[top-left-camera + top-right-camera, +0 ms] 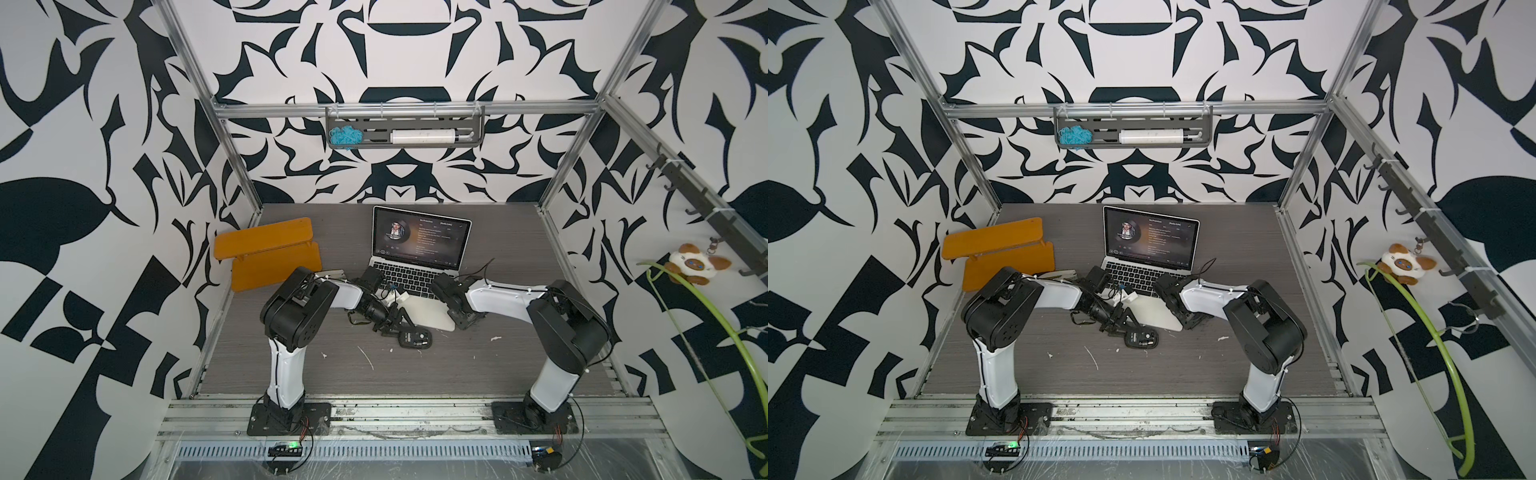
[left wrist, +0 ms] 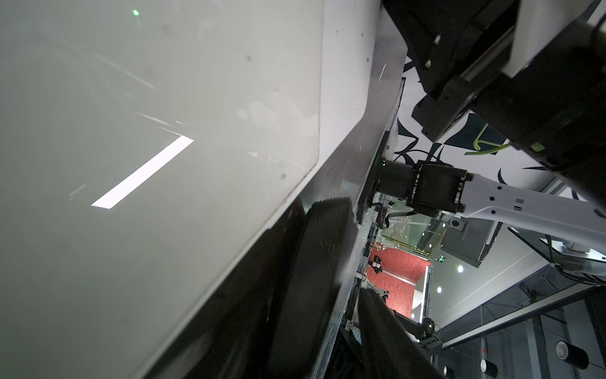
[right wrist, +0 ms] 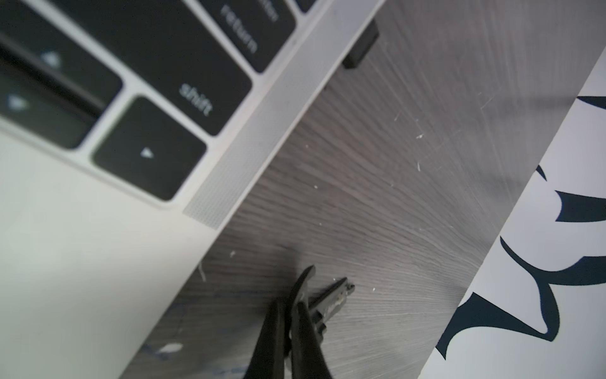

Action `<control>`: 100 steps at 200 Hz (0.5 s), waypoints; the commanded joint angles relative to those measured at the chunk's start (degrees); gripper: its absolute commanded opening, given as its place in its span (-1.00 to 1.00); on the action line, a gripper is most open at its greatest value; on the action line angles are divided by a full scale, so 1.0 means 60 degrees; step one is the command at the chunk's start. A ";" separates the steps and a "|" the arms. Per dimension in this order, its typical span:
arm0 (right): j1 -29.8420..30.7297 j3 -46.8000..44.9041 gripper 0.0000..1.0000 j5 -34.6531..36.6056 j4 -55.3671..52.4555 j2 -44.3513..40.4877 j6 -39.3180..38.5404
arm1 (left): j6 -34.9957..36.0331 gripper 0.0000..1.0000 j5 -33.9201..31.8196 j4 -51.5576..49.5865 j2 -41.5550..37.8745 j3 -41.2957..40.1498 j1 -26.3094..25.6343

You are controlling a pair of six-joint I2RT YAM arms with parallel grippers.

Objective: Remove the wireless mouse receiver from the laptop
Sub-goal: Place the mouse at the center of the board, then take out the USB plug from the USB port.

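Grey wood-grain surface [image 3: 393, 164]: the wireless mouse receiver [image 3: 360, 44] juts sideways from the right edge of the laptop [image 3: 262, 115], long axis along that edge, well ahead of the right gripper [image 3: 328, 282], barely parted, empty; the left gripper [image 1: 392, 322] stands open

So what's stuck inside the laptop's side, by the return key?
A stubby black wireless mouse receiver pokes out of the edge of the laptop, just above the grey table. Its plug end is hidden inside the laptop.
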 commanded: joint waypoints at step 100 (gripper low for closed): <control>-0.1007 -0.0215 0.43 -0.2396 0.1129 -0.3605 0.0905 | 0.0710 0.99 -0.1093 -0.1620 -0.1817 0.0054 0.1205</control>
